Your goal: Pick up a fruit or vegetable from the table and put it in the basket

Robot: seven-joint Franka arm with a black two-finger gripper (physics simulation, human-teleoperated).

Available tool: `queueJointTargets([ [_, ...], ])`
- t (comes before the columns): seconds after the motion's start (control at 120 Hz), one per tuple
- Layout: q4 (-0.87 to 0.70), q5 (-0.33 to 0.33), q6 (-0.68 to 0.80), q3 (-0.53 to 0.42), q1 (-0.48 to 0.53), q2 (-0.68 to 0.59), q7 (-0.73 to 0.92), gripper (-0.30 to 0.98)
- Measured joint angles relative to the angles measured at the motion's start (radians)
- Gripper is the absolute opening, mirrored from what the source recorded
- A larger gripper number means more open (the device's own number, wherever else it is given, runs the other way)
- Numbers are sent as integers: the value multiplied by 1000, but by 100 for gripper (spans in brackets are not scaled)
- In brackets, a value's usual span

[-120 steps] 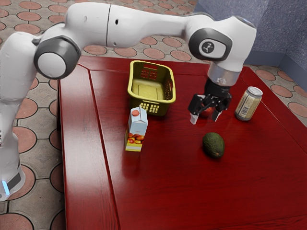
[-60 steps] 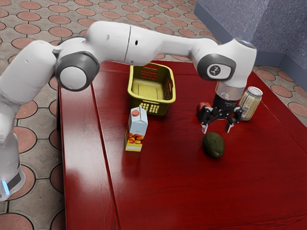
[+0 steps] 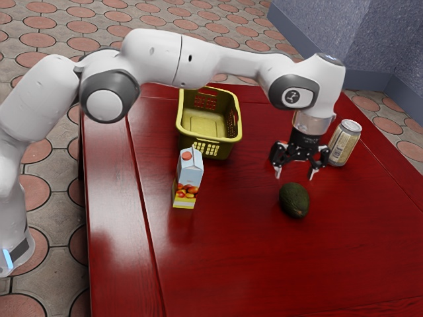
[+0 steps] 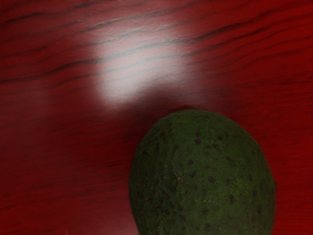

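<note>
One avocado (image 3: 294, 200) on the red desk (image 3: 225, 251), untouched beneath my spread fingers (image 3: 278, 172), yellow basket (image 3: 210, 146) toward the exterior view's left.

No legible wording: a dark logo (image 3: 291, 98) on the white arm (image 3: 231, 61), unreadable print on the can (image 3: 344, 143).

A white and yellow juice carton (image 3: 190, 173) with a red cap and printed fruit stands upright. Well apart, toward the exterior view's right, stands a pale gold metal can (image 3: 344, 144). Round reddish tiles dot the grey stone floor (image 3: 55, 218).
</note>
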Motion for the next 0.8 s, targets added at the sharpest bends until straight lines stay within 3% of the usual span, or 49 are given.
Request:
queueJointTargets([
  [0.8, -7, -60, 99, -2, 7, 104, 121, 69],
])
